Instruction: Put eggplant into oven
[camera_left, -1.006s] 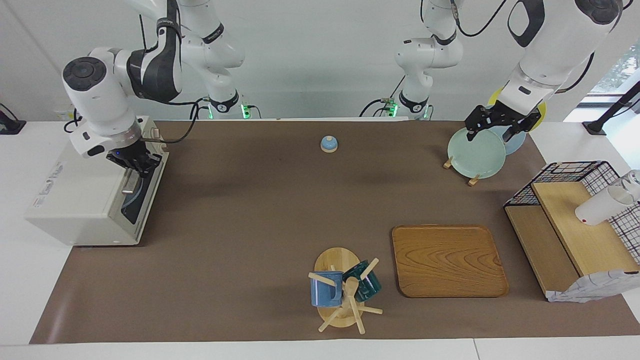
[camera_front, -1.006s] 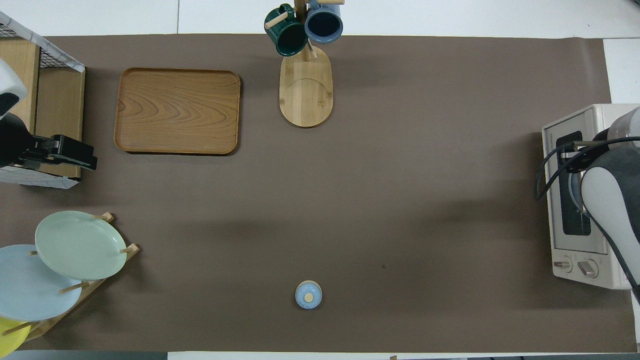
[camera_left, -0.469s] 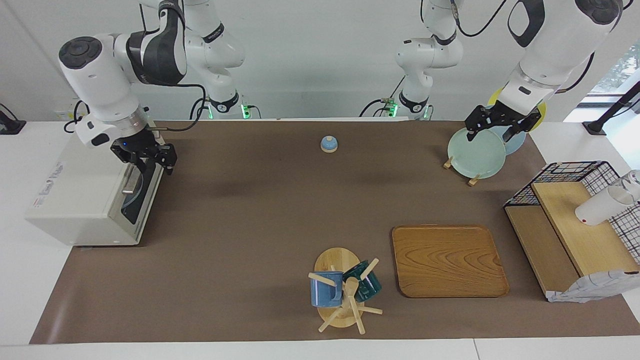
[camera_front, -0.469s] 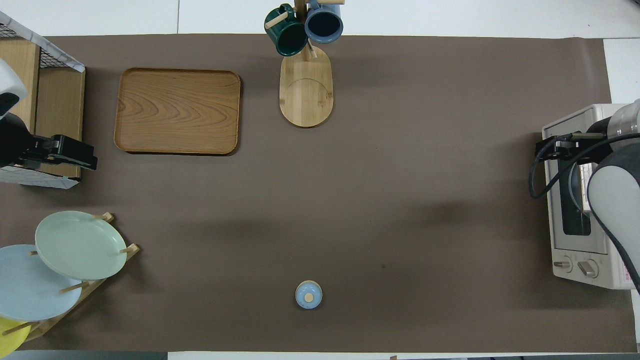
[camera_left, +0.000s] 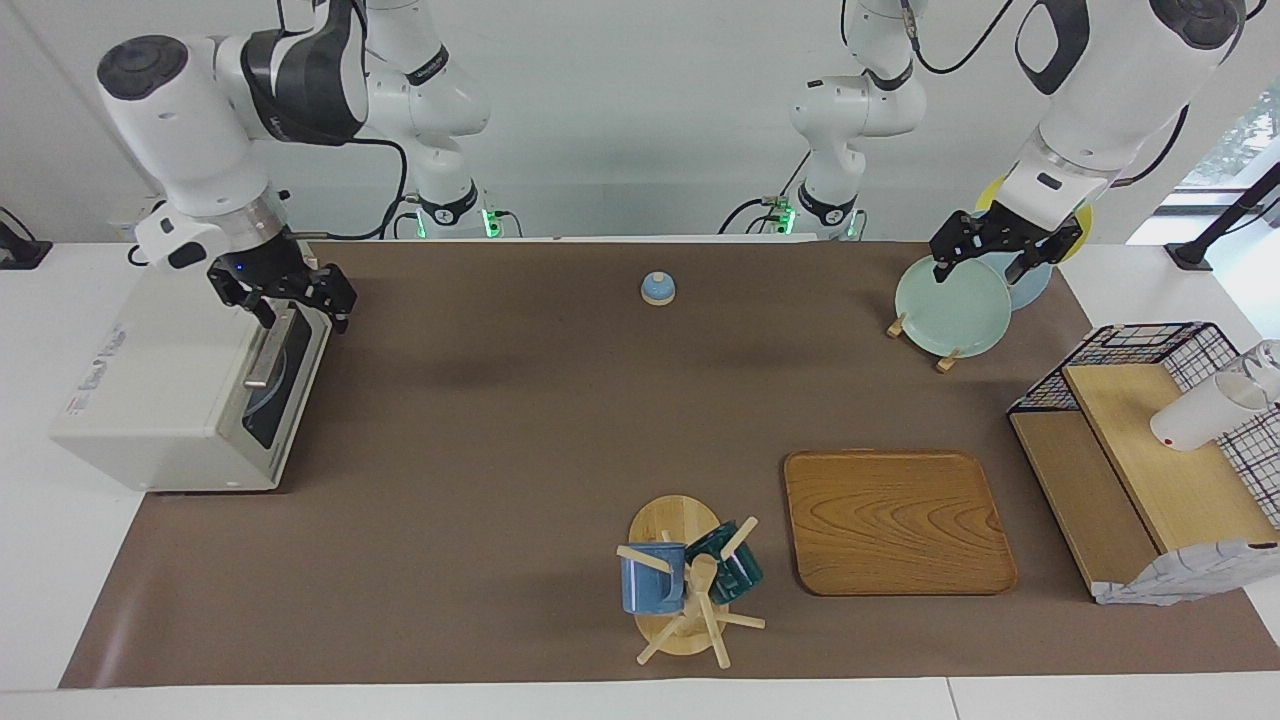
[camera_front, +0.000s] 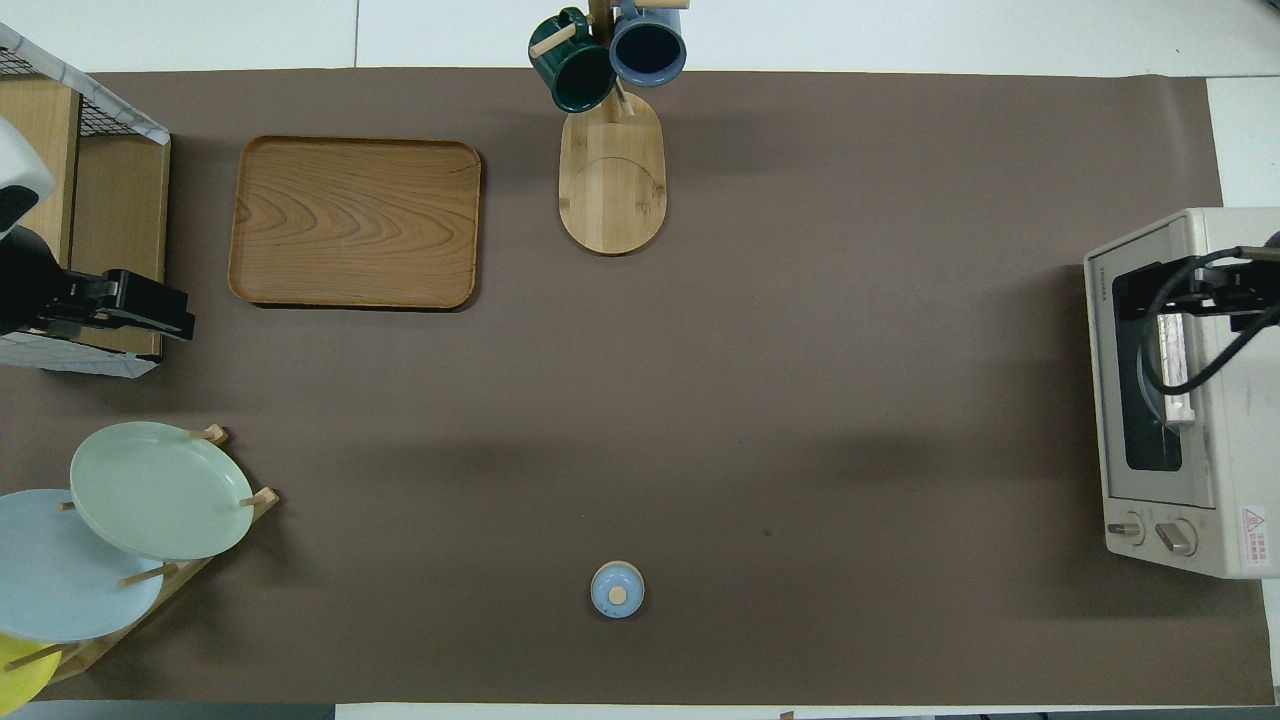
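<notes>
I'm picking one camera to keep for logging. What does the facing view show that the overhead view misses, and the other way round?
Facing view only: both arms up to their bases; the white cup lying on the wooden shelf.

Overhead view only: the oven's two knobs and its red warning sticker.

Both: the right tool, open, raised over the shut, bar-handled door of the boxy off-white toaster oven, the wooden tray, the mug tree, the plate rack, the small blue lidded pot, and the left tool, open. No eggplant appears in either.
</notes>
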